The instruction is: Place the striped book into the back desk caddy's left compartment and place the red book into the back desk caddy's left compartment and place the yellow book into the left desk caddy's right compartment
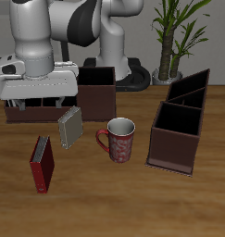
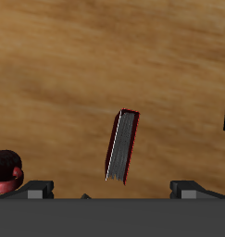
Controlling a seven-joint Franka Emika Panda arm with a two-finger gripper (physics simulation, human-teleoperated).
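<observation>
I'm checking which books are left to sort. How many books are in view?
2: a red book near the table's front edge, and a grey-covered book standing before the back caddy. Others may be hidden behind the arm.

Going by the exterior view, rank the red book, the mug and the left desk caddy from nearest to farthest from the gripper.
1. red book: on the table toward the front edge; the wrist view shows it below the open gripper.
2. mug: mid-table, beside the striped book.
3. left desk caddy: across the table, beyond the mug.
</observation>
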